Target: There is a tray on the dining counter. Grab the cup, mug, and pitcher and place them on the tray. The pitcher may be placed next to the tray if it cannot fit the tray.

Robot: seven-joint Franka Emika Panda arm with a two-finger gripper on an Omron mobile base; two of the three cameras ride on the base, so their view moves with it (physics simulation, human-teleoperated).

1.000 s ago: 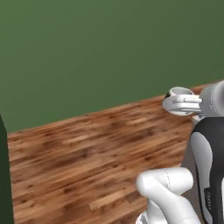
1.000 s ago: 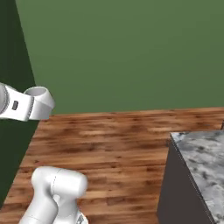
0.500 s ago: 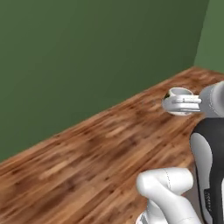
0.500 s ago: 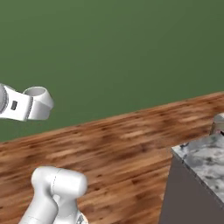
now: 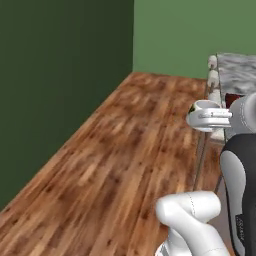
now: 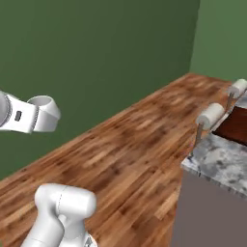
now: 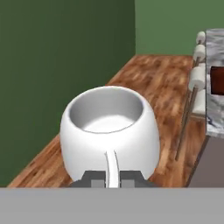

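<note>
Hauling the mug over to the tray, dining counter just coming into view

I'm carrying the white mug [image 7: 108,131] with my gripper [image 7: 113,178] clamped tight on its handle, the thin white strip sitting right between the two finger tips, so the bowl is hanging out front with its mouth up and nothing's tipping. In the hand view the mug is sitting dead center, well above the wooden floor [image 5: 125,150]. The dining counter [image 6: 219,159] is showing at about 3 o'clock in the right base view, marbled edge with white stools [image 6: 211,115] tucked just beside it, and a dark reddish-brown corner of the tray [image 6: 236,126] is peeking in on top. I'm guessing I'm mid-transit, with reaching across to the tray as the next bit.
</note>
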